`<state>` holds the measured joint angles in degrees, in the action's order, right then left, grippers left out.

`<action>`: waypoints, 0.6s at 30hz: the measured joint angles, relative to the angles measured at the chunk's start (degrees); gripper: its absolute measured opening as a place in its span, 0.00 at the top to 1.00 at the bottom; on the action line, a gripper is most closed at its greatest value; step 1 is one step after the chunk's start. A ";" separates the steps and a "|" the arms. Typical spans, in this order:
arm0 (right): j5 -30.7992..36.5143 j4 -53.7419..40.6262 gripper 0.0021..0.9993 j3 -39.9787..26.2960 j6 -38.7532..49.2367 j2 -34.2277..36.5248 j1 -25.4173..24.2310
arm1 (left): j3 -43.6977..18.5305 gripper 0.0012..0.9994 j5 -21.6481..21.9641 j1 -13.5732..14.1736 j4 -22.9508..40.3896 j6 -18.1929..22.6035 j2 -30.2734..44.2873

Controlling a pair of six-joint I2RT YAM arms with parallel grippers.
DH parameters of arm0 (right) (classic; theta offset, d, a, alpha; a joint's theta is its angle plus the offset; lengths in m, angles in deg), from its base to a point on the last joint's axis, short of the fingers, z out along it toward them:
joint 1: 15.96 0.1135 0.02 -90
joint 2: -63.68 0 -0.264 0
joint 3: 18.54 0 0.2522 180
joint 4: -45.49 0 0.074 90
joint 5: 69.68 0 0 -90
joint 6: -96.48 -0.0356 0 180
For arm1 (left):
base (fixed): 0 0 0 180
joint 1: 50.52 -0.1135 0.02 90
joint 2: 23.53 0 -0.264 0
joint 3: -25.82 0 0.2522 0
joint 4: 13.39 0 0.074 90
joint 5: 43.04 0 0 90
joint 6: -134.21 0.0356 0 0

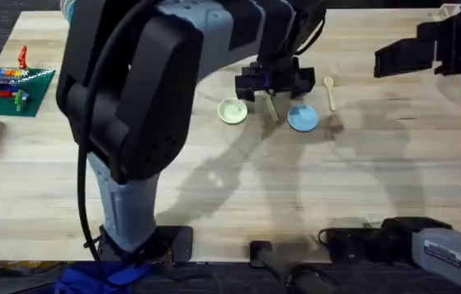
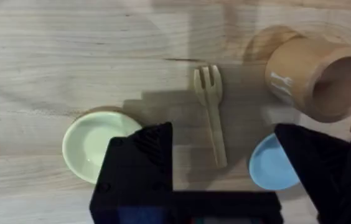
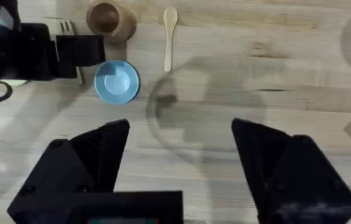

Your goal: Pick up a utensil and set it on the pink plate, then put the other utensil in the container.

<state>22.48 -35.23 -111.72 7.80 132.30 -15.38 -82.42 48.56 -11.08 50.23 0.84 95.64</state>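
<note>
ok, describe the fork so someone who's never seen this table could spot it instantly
Look at the far middle of the wooden table, where the left gripper hangs open. The fork lies flat on the wood right below it, between the pale yellow plate and the light blue plate. It has short tines; the spoon, beyond the tan cup, has a rounded bowl.

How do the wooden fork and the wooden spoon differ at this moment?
The fork ends in short tines; the spoon ends in a rounded bowl. The fork lies between the yellow plate and blue plate, directly under the open left gripper; the spoon lies beyond the brown cup, with no gripper over it. Both are pale wood, lying flat on the table.
</note>
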 joint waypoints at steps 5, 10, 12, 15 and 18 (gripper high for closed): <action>-0.01 0.00 0.00 0.00 0.00 0.00 0.00 | 0.00 0.00 0.91 0.00 0.01 0.00 0.24; -0.01 0.00 0.00 0.00 0.00 0.00 0.00 | 0.00 0.01 1.21 0.00 -0.06 -0.01 1.00; 0.01 0.02 0.00 0.00 0.00 -0.01 0.00 | 0.00 0.02 1.23 0.00 -0.06 -0.02 1.55; 0.00 0.00 0.00 0.00 0.00 0.00 0.00 | -0.07 0.02 1.53 0.00 -0.08 -0.02 2.32; 0.00 0.00 0.00 0.00 0.00 0.00 0.00 | -0.18 0.02 1.65 0.00 -0.14 -0.02 2.39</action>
<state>22.49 -35.23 -111.72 7.80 132.30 -15.38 -82.60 50.21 -11.08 50.08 0.81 98.03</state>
